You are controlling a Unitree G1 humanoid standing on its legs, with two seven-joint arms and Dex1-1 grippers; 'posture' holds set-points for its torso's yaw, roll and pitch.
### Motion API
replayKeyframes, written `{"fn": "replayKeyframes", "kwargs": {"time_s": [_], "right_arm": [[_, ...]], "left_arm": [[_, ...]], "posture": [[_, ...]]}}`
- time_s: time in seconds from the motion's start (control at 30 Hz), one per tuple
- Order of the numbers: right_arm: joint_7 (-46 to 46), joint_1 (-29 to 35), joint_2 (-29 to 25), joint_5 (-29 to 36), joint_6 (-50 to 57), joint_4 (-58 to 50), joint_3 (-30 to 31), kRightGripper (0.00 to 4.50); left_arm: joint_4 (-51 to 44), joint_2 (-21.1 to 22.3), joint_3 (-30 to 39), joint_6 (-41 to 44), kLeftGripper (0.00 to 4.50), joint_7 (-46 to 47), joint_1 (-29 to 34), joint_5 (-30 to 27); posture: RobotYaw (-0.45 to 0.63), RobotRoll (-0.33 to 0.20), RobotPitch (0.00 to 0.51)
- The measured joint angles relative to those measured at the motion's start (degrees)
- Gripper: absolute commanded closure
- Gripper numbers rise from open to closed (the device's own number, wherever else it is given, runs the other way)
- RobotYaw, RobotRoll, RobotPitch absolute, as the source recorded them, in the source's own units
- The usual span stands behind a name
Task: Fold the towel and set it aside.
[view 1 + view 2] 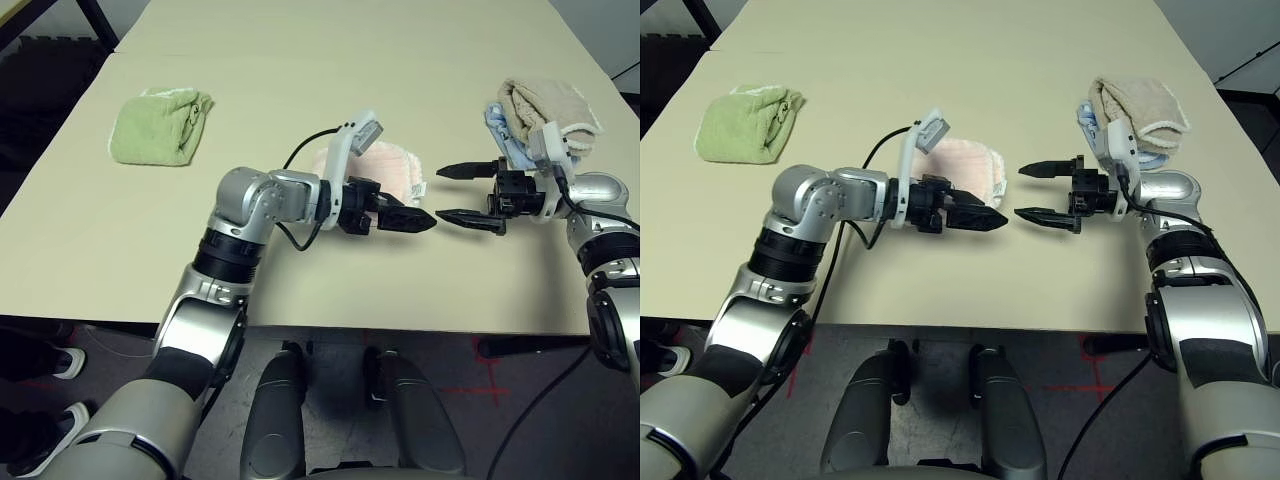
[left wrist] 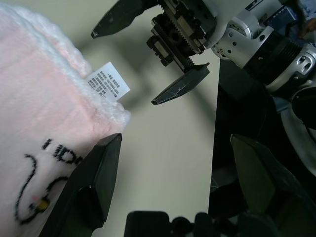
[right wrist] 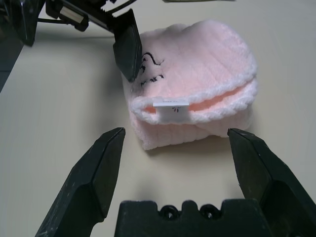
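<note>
Green towel (image 1: 160, 126) is lying far left on the tabletop (image 1: 330, 60). I'm seeing my left gripper (image 1: 405, 217) spread wide, released, beside the folded pink towel (image 3: 192, 106) at centre. My right gripper (image 1: 462, 195) is gaping empty, facing it, with beige and blue towels (image 1: 545, 115) behind.

The folded towel (image 1: 385, 172) lies on the table (image 1: 330, 60) near its middle. The left gripper (image 1: 405, 217) sits just at its six o'clock edge, the right gripper (image 1: 462, 195) at three o'clock. A second towel (image 1: 158, 127) lies at ten o'clock, and a pile of two more (image 1: 545, 112) at two o'clock.
</note>
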Motion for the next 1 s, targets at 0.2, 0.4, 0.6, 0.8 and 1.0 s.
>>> {"fn": "replayKeyframes", "kwargs": {"time_s": [0.2, 0.4, 0.6, 0.8, 1.0], "right_arm": [[0.0, -0.61, -0.36, 0.07, 1.64, 0.0, -1.55, 0.0], [0.0, -0.81, -1.77, 0.05, 3.17, 0.01, -3.73, 0.0], [0.0, -0.67, -1.65, 0.26, 5.19, -0.59, -3.7, 0.0], [0.0, -0.7, -1.63, 0.45, 6.58, -1.33, -3.53, 0.0], [-0.01, -0.24, -1.44, 1.56, 5.54, -3.43, -2.48, 1.61]], "left_arm": [[-1.83, 12.25, 1.56, -11.58, 0.04, -7.74, 2.83, 2.28], [5.62, 18.24, 4.49, -32.53, 0.04, -10.66, 7.72, 10.54], [13.18, 19.14, 4.7, -51.94, 0.04, -16.25, 11.71, 15.85], [16.13, 19.26, 7.9, -58.83, 0.04, -22.63, 13.49, 15.46], [16.17, 19.09, 8.64, -62.34, 0.0, -24.58, 15.4, 15.47]], "posture": [[0.02, 0.0, 0.199], [0.0, 0.0, 0.204], [0.0, 0.0, 0.204], [0.0, 0.0, 0.203], [-0.01, 0.0, 0.196]]}}
